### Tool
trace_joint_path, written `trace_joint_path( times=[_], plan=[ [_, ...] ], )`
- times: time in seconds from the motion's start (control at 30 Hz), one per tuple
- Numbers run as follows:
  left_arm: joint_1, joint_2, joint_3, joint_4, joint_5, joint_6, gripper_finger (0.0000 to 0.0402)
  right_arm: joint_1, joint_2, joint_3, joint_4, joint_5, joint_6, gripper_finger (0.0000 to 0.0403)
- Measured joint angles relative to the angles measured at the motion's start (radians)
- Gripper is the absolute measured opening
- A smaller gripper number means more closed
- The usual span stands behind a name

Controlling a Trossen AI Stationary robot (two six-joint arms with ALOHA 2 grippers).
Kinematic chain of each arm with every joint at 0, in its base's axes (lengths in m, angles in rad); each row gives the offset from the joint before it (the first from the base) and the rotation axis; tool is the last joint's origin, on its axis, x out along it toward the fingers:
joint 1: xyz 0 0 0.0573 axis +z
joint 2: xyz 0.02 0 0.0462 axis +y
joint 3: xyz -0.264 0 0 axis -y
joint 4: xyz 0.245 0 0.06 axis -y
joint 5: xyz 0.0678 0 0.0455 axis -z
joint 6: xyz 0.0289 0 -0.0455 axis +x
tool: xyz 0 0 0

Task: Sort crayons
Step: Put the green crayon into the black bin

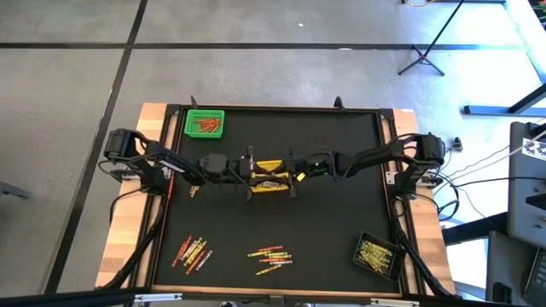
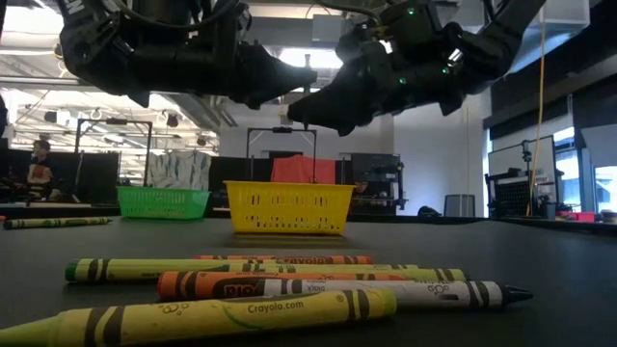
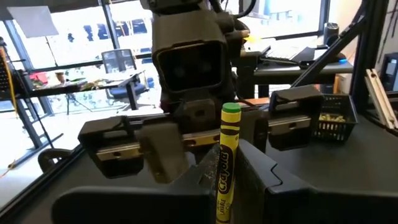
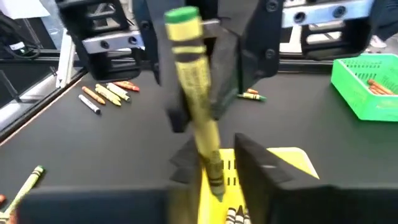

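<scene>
Crayon (image 3: 227, 158), yellow wrap with a green tip, up in the air over the yellow basket (image 1: 270, 175) mid-table. Pinched tight in the left gripper (image 1: 248, 170); right gripper (image 1: 291, 173) nose to nose with it, fingers around the same stick, not clamped yet. More crayons (image 1: 270, 257) loose along the near edge, some red ones in the green basket (image 1: 205, 123), yellow ones in the black basket (image 1: 377, 254).

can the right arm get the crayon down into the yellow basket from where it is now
Probably yes. Only the left pincer grips the yellow-green crayon, the right one still open around it, right above the yellow basket, whose top is open. The right pincer must first close on the crayon; once the left one then lets go, the way down looks free.
</scene>
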Motion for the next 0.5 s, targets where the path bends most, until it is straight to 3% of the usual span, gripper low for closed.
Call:
trace_joint_path(
  times=[0.17,0.33,0.5],
  plan=[
    [-0.002,0.000,0.000,-0.012,-0.003,-0.011,0.0022,0.001,0.000,0.000,-0.017,-0.030,-0.029,0.0015],
    [-0.003,0.000,0.000,-0.019,0.027,0.015,0.0037,0.007,-0.007,0.000,-0.048,-0.057,-0.009,0.0040],
    [-0.008,0.000,0.000,-0.022,0.040,0.008,0.0080,0.026,-0.087,0.000,-0.202,0.035,-0.005,0.0031]
  ],
)
